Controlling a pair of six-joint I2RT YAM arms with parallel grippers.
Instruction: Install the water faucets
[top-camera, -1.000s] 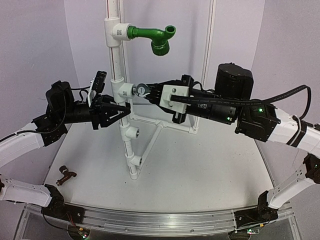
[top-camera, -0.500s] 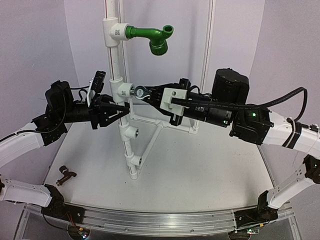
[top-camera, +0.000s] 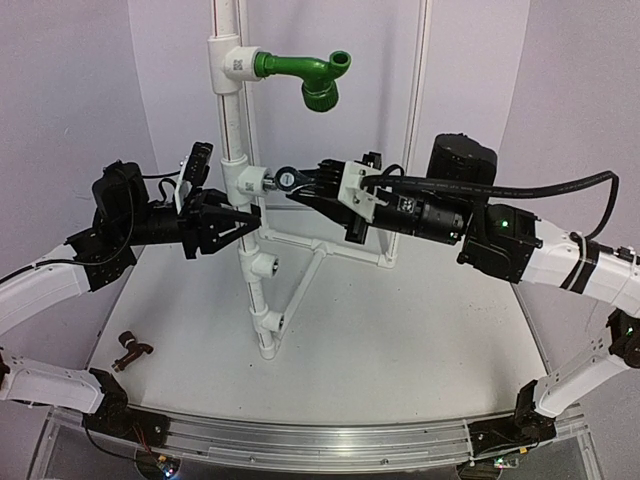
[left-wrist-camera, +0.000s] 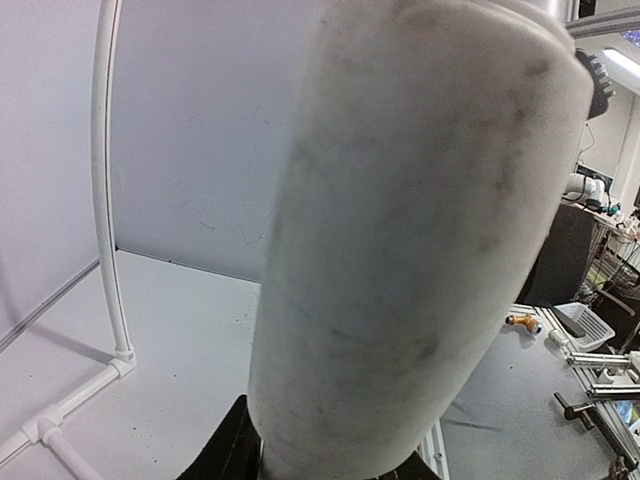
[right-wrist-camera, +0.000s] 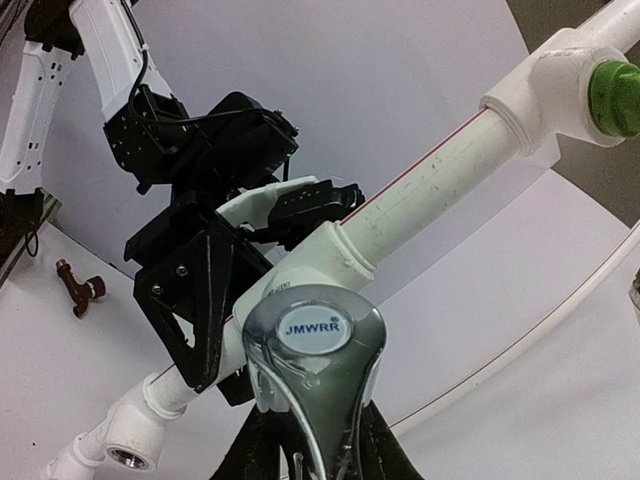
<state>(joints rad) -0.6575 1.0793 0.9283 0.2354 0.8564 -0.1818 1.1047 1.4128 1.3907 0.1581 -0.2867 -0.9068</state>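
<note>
The right tool (top-camera: 298, 186) is clenched on the chrome faucet (top-camera: 284, 180), holding it at the side outlet of the middle tee fitting (top-camera: 245, 183) on the upright pipe (top-camera: 233, 130). The faucet's long axis lies level, in line with that outlet. Its inlet end points toward the pipe, and the tool sits behind it on the robot's right. Faucet and tee appear to touch, though how far the thread is seated cannot be told. The coming move is likely a twist about this level axis.

From the opposite side the left tool (top-camera: 243, 218) is clamped around the pipe just below the tee, apparently bracing it. The brown faucet (top-camera: 131, 350) lies on its side on the tabletop (top-camera: 400, 340), well apart from the pipe and nearer the left arm. A green faucet (top-camera: 315, 75) juts from the pipe higher up. The tabletop is pale and smooth, enclosed by plain lilac walls (top-camera: 80, 80).
</note>
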